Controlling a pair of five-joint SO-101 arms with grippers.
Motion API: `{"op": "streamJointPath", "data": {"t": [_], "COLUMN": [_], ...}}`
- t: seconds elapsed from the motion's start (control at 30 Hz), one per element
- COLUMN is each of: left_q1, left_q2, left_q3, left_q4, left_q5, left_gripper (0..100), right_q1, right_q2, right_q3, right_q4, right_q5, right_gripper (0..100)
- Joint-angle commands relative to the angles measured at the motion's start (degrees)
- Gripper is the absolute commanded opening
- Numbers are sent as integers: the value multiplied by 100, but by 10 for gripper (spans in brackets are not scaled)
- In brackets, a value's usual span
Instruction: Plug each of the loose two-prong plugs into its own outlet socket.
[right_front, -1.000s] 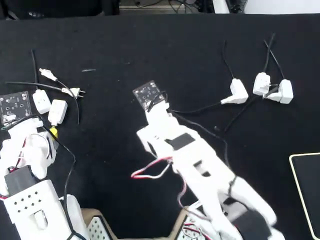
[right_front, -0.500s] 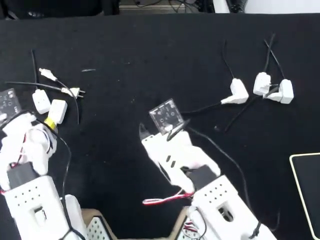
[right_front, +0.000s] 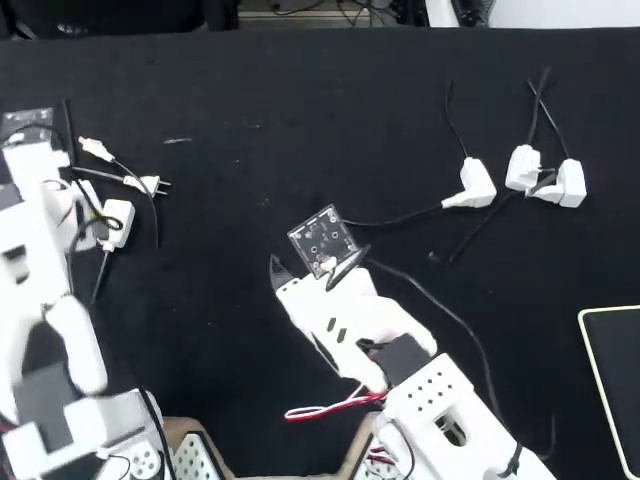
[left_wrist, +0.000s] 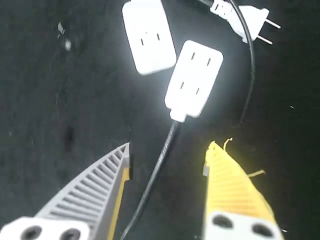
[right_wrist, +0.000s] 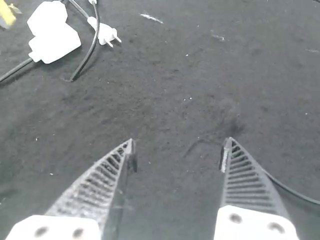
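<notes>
**Left Arm Staged at the Socket Pair, Right Arm Open at Centre**

**Left gripper**: the fingers are spread wide and hold nothing. The tips hover above the black cord that leaves the nearer outlet socket. A second outlet socket lies just beside it. Both sockets lie face up with their slots exposed, which probably leaves them ready to take prongs from above.

**Plugs:** a loose two-prong plug rests near the sockets with its prongs pointing away from them. It would therefore need turning before insertion. A further plug lies farther back on the black table cloth. No plug is seated, so the task is judged to be at its start.

**Right gripper**: the fingers are apart and empty. It sits over bare cloth near the table's centre, well apart from both groups. This position likely keeps it out of the left arm's working area.

**Remote group:** three white connector bodies with black leads lie on the right arm's side. Whether they are plugs or sockets cannot be told.

**Caution:** closing the left gripper here would catch only air, not pick up a plug
</notes>
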Motion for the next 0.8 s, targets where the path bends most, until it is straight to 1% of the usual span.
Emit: {"op": "streamJointPath", "data": {"t": [0.0, 0.2, 0.47, 0.6, 0.77], "left_q1": [233, 646, 514, 532, 532], "left_q2": [703, 1925, 3332, 3771, 4149], "left_q3": [-848, -1833, -3178, -3521, -3600], "left_q4": [9, 0, 44, 44, 44], "left_q5": [-404, -510, -527, -527, -527], "left_gripper": [251, 251, 251, 251, 248], "right_q1": [-88, -88, -88, -88, -88], "right_q2": [-163, -163, -163, -163, -163], "right_q3": [-84, -84, -75, -75, -75], "right_q4": [26, 26, 35, 35, 35], "right_q5": [26, 26, 26, 26, 35], "right_gripper": [254, 254, 254, 254, 254]}}
